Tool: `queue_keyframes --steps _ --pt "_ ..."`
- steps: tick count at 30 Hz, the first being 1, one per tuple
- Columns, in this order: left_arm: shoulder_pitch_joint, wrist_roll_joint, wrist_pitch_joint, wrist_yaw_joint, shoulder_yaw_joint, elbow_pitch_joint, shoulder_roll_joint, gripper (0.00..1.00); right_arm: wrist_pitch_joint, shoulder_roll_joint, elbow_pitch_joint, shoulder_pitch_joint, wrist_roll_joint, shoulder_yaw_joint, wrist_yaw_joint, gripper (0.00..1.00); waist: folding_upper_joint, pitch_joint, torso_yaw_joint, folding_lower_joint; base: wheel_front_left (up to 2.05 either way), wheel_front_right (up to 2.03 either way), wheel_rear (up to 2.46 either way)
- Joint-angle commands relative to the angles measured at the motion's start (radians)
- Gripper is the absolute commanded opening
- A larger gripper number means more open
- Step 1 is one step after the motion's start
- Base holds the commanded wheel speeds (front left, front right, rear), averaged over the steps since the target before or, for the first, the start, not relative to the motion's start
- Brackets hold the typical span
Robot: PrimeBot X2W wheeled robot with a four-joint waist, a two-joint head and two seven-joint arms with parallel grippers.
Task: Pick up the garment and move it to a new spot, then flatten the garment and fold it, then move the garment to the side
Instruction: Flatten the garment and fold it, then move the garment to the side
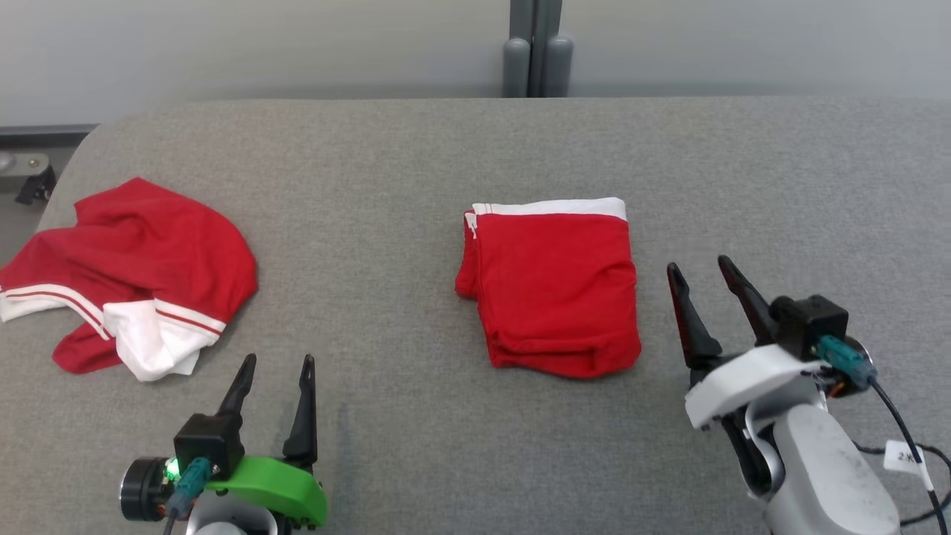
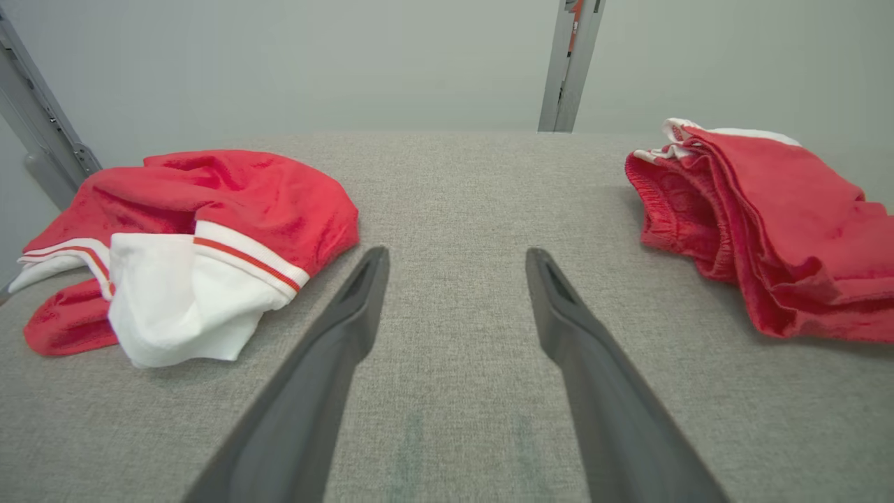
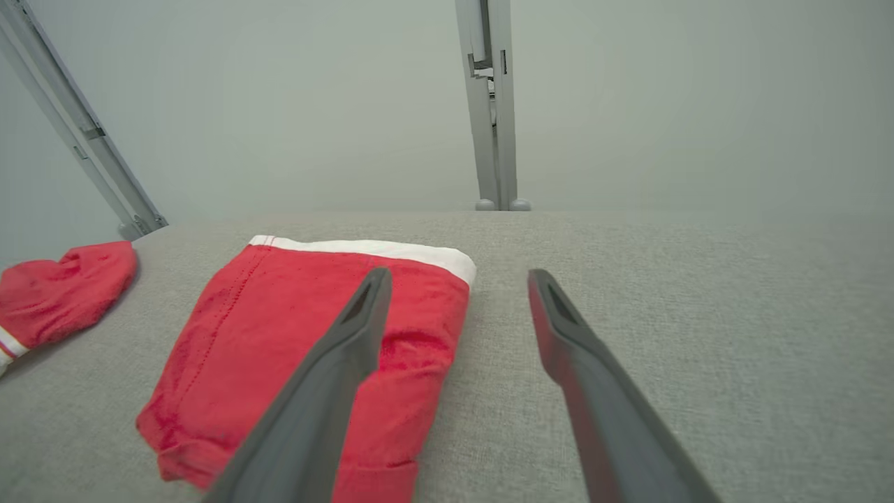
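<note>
Left hand [image 1: 278,360] sits nearest, low over the front edge of the table [image 1: 416,171], its two dark fingers spread wide with nothing between them. In the left wrist view only bare grey table cloth lies between those fingers [image 2: 349,314].

Right hand [image 1: 698,266] is a little farther forward and well off to the left hand's right. Its fingers are likewise parted and grasp nothing. They tilt toward the left.

Just to the left of the right hand, and apart from it in the head view, lies the folded garment [image 1: 557,290]. It is a red, roughly square bundle lying flat on the table, with a white band along the edge farthest from the hand and a thicker rolled fold at the near edge. In the right wrist view the right hand's left finger [image 3: 335,349] crosses in front of the folded garment [image 3: 244,335], while the other finger stands over bare table. Seen from the left hand, the bundle is ahead and to the right.

Ahead of the left hand and to its left lies a crumpled garment [image 1: 141,260], red with white, red-striped parts, bunched up near the table's left edge. It is well apart from the folded one.

Beyond both hands, past the far edge of the table, a grey post [image 1: 536,52] stands against a pale wall [image 1: 297,44].
</note>
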Motion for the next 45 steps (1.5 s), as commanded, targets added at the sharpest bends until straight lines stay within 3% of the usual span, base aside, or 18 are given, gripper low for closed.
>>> queue_keyframes --steps 1,7,16,28,37,39,40,41,45 --pt "0.022 0.018 -0.001 0.002 0.001 -0.006 0.004 1.00 -0.001 -0.002 -0.014 0.042 -0.020 -0.025 -0.001 1.00 0.0000 -0.018 -0.022 0.0000 0.00 0.00 0.00" --pt "0.080 0.066 -0.001 0.002 0.007 -0.041 -0.011 1.00 -0.002 -0.002 -0.029 0.162 -0.053 -0.096 -0.001 1.00 0.0000 -0.040 -0.040 0.0000 0.00 0.00 0.00" --pt "0.118 0.092 -0.001 0.003 0.007 -0.080 -0.030 1.00 -0.002 -0.002 -0.016 0.211 -0.029 -0.083 -0.001 1.00 0.0000 -0.035 -0.040 0.0000 0.00 0.00 0.00" --pt "-0.027 0.062 -0.001 0.002 -0.032 -0.099 -0.034 1.00 -0.002 -0.002 0.082 -0.039 0.022 0.035 -0.001 1.00 0.0000 0.147 0.017 0.0000 0.00 0.00 0.00" --pt "-0.107 0.020 -0.001 0.002 -0.073 -0.090 -0.035 1.00 -0.002 -0.002 0.324 -0.258 0.101 0.093 -0.001 1.00 0.0000 0.251 0.070 0.0000 0.00 0.00 0.00" --pt "-0.114 0.014 -0.001 0.002 -0.077 -0.088 -0.035 1.00 0.000 -0.002 0.356 -0.274 0.122 0.101 -0.001 0.35 0.0000 0.259 0.074 0.0000 0.00 0.00 0.00" --pt "-0.115 0.012 -0.001 0.002 -0.078 -0.087 -0.035 1.00 0.000 -0.002 0.362 -0.272 0.129 0.101 -0.001 0.23 0.0000 0.261 0.075 0.0000 0.00 0.00 0.00" --pt "-0.117 0.010 -0.001 0.002 -0.076 -0.087 -0.035 1.00 0.000 -0.002 0.363 -0.270 0.132 0.097 -0.001 0.00 0.0000 0.262 0.073 0.0000 0.00 0.00 0.00" --pt "-0.099 0.015 -0.001 0.002 -0.070 -0.091 -0.027 1.00 0.000 -0.001 0.340 -0.241 0.133 0.071 -0.001 0.00 0.0000 0.243 0.045 0.0000 0.00 0.00 0.00"
